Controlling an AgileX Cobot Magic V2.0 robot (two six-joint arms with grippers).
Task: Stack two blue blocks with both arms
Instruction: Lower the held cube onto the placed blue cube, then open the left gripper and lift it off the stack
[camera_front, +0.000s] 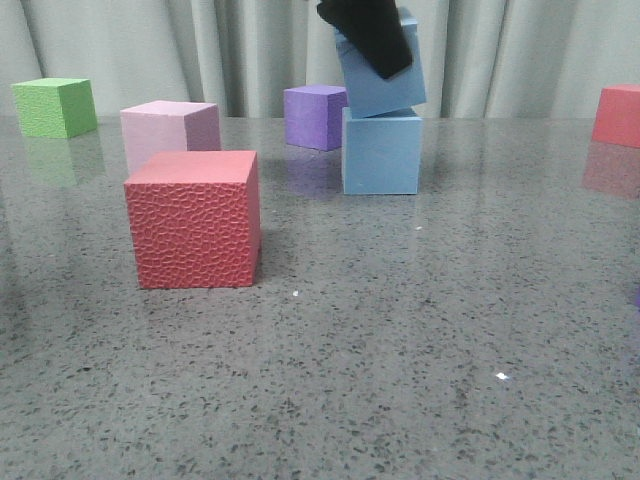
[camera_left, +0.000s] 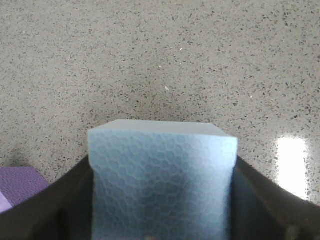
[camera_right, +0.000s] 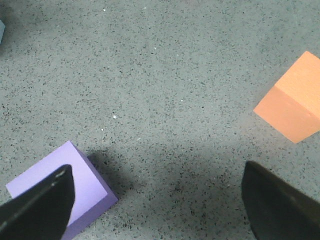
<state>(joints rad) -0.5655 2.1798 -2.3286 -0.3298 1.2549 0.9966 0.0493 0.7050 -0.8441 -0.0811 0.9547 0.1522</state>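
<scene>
- My left gripper (camera_left: 160, 200) is clamped on the upper blue block (camera_front: 385, 75); its black fingers (camera_left: 55, 205) press against both side faces.
- That block hangs tilted, its lower edge touching or just above the top of the lower blue block (camera_front: 381, 150); I cannot tell which.
- The lower blue block sits flat on the speckled grey table (camera_front: 400, 350), just right of the purple cube (camera_front: 314, 116).
- My left arm reaches down from above, one dark finger crossing the held block's front.
- My right gripper (camera_right: 157, 200) is spread wide and holds nothing, hovering over the table between a lilac cube (camera_right: 60, 185) and an orange cube (camera_right: 295, 100).
- The held block's face shows a fine cell pattern in the left wrist view; the red cube (camera_front: 195, 220) has a pebbled front.
</scene>
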